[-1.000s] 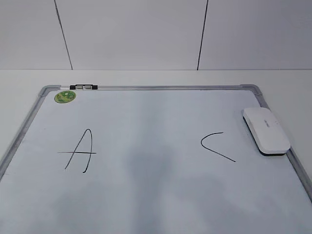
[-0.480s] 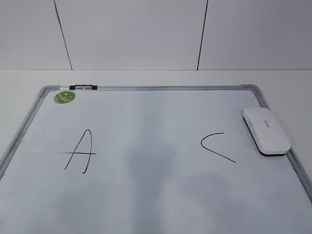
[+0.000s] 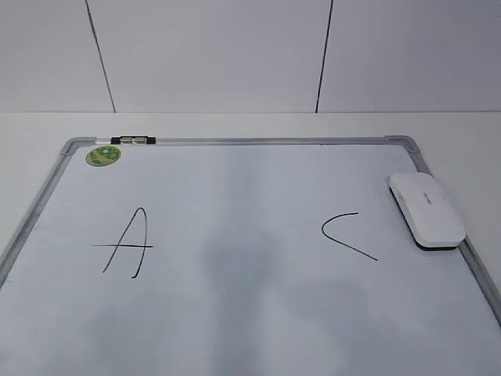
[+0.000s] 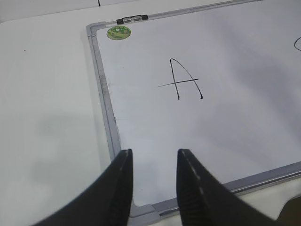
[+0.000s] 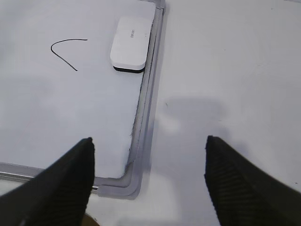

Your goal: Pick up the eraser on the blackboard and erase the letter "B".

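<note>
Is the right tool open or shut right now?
Open. In the right wrist view the right tool has its fingers spread wide with nothing between them; the eraser lies ahead on the board.

Bright even light, soft shadows, sharp

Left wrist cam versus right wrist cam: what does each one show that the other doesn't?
Left wrist only: the letter A, the green sticker, the marker on the top frame, and the left gripper with a narrow gap between its fingers. Right wrist only: the eraser lying flat against the board's right edge, and the right gripper spread wide. Both show the blackboard. No B is visible in either.
</note>
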